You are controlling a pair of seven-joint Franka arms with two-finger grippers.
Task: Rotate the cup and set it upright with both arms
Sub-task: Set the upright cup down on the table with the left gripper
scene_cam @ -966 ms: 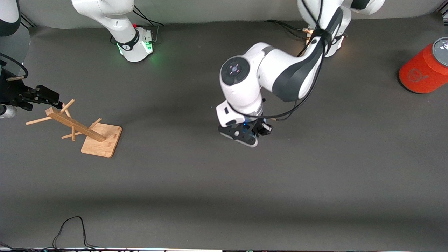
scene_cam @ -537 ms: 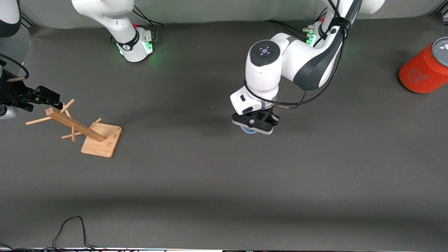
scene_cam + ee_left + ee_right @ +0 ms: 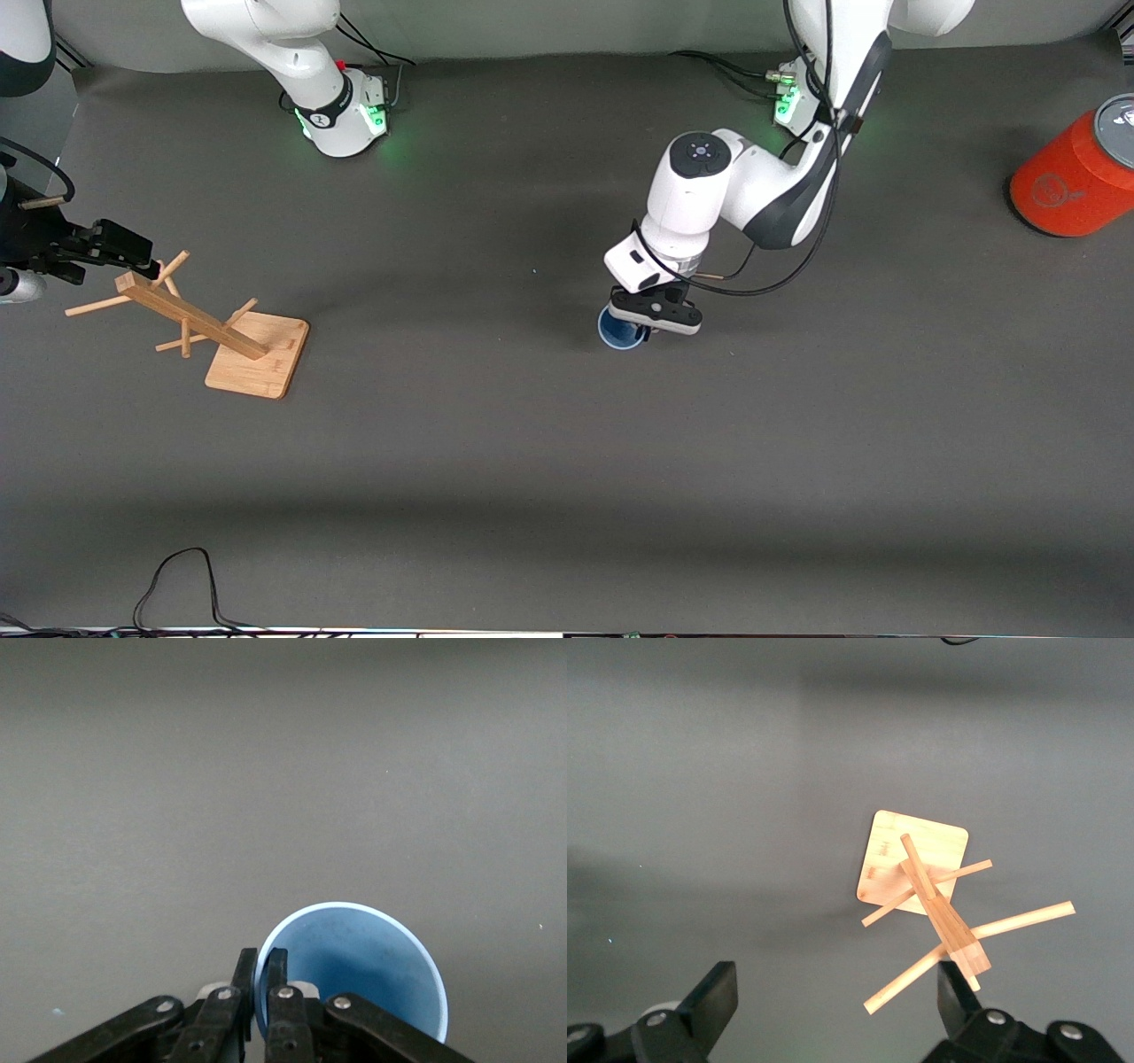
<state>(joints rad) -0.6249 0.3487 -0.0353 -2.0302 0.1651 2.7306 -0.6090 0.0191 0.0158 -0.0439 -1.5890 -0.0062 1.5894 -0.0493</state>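
Note:
The blue cup (image 3: 620,331) sits mouth up near the middle of the table; I cannot tell whether its base touches the mat. My left gripper (image 3: 641,328) is shut on the cup's rim, pointing down from above. In the left wrist view one finger (image 3: 276,979) is inside the cup (image 3: 363,970) and the other outside, with the left gripper (image 3: 260,973) pinching the wall. My right gripper (image 3: 140,257) is open and empty, and waits over the top of the wooden rack at the right arm's end. Its spread fingers (image 3: 716,999) frame the rack in the right wrist view.
A wooden peg rack (image 3: 217,326) on a square base (image 3: 266,363) stands at the right arm's end and also shows in the right wrist view (image 3: 930,895). An orange-red can (image 3: 1072,177) with a grey lid stands at the left arm's end. A black cable (image 3: 177,576) lies at the table's near edge.
My left arm has drawn back toward its base and swung toward its end of the table. The cup, hidden under the gripper before, now shows below it. The right arm has not moved.

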